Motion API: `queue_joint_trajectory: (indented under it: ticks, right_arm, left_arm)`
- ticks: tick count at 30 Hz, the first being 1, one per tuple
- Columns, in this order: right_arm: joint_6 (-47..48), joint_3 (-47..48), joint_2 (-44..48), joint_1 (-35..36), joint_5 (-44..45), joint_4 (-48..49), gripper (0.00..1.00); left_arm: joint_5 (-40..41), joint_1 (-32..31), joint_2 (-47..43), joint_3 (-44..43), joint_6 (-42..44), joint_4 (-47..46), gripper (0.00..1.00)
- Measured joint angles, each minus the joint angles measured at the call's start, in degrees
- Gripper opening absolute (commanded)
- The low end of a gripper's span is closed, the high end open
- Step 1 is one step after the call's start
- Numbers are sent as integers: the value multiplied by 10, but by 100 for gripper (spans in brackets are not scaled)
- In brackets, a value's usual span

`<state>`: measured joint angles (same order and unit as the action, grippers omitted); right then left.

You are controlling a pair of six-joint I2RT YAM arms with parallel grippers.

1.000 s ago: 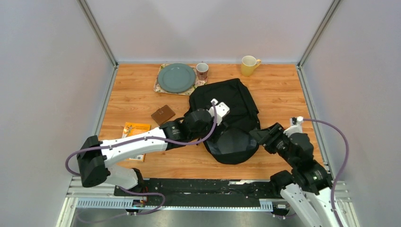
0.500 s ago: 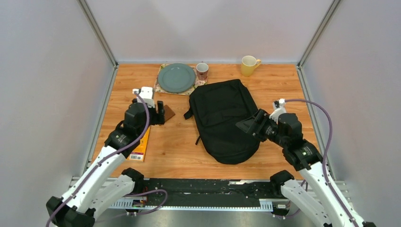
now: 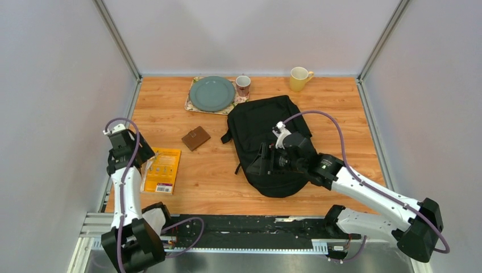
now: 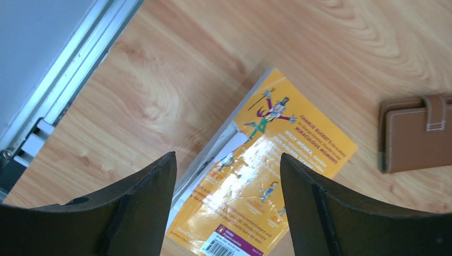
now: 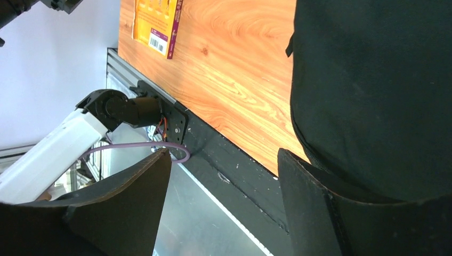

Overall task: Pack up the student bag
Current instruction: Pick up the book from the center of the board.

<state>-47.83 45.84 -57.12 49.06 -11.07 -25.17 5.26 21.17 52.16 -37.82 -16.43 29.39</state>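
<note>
Now your student bag [image 3: 256, 122] lies flat mid-table, with no opening showing. Your right gripper [image 5: 225, 154] has swung in over the bag's near-left edge, jaws spread and empty. Your left gripper [image 4: 228, 165] has pulled well left of the bag and hangs released above the yellow book [image 3: 162, 170]. The brown wallet [image 3: 196, 137] lies between book and bag. Treat packing as barely begun.

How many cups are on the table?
2. A yellow mug stands at the far edge of the table. A smaller reddish cup stands right beside the green plate. The black backpack could hide another.
</note>
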Motion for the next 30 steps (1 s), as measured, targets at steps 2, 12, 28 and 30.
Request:
queue_joint_trajectory:
  ticks: [2,12,28,30]
  right_arm:
    - [-2,0,-14,6,-4,9,76]
    - [-2,8,-87,10,-37,50,77]
    - [-8,73,-270,11,-92,136,77]
    - [-10,98,-315,11,-90,146,76]
  left_arm:
    - [-12,23,13,9,0,0,79]
    - [-50,52,98,59,4,-23,80]
    - [-193,59,120,94,-2,-35,68]
    - [-219,59,104,108,-7,-37,66]
